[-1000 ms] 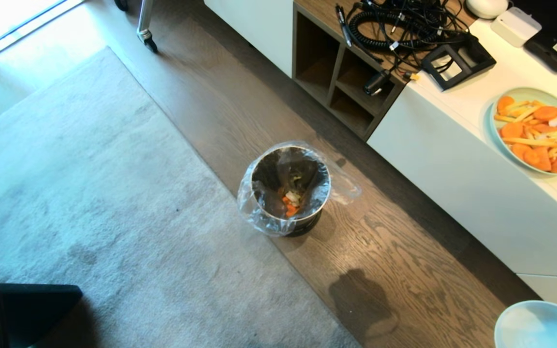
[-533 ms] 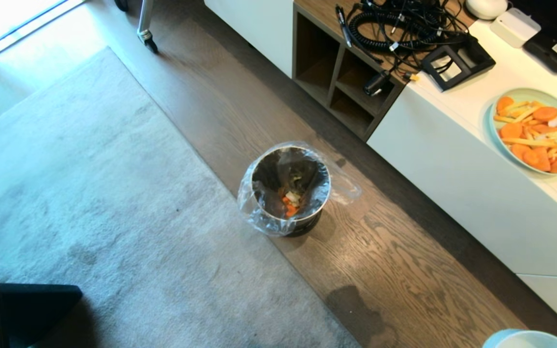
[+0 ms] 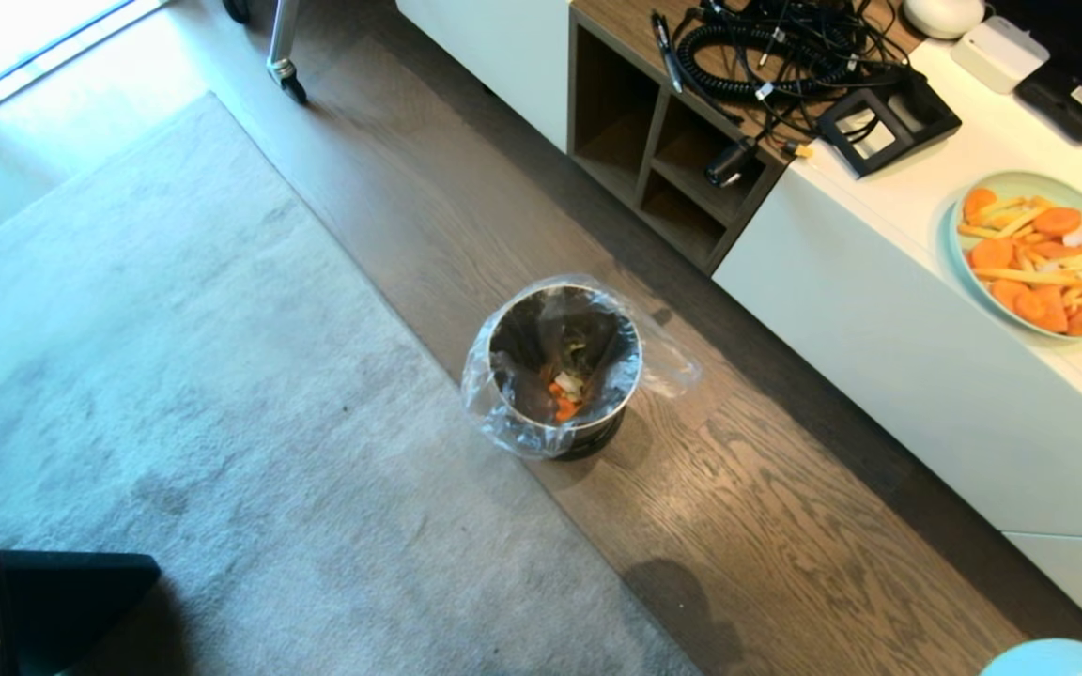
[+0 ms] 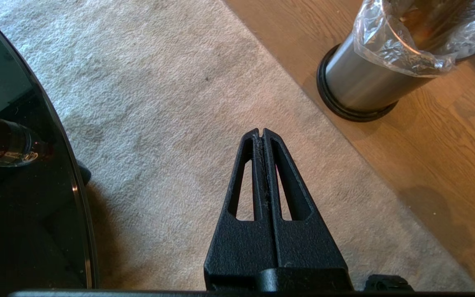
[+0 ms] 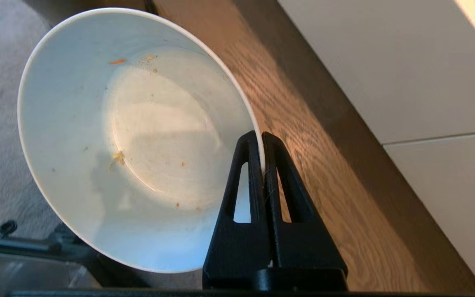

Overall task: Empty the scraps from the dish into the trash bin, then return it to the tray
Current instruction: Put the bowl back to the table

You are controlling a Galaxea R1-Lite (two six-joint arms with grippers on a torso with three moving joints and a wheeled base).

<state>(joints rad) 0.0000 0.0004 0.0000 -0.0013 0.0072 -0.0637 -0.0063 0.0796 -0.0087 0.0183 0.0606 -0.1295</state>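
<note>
Scraps (image 3: 564, 394) lie at the bottom of the trash bin (image 3: 560, 371), orange carrot slices among pale bits, inside its clear liner. The bin stands on the wooden floor (image 3: 785, 554) at the edge of the grey rug (image 3: 175, 376), in front of the white counter (image 3: 926, 376) that carries a pale-green plate of carrots and fries (image 3: 1039, 253). The right gripper (image 5: 262, 138) has its fingers pinching the rim of the dish (image 5: 130, 136), one inside the wall and one outside. The white bowl hangs tilted above the floor, with only a few crumbs and smears inside. In the head view just a sliver of it shows at the lower right corner. The left gripper (image 4: 261, 132) hovers over the rug, fingers pressed together with nothing between them, beside the round black glass tabletop (image 4: 27, 214).
</note>
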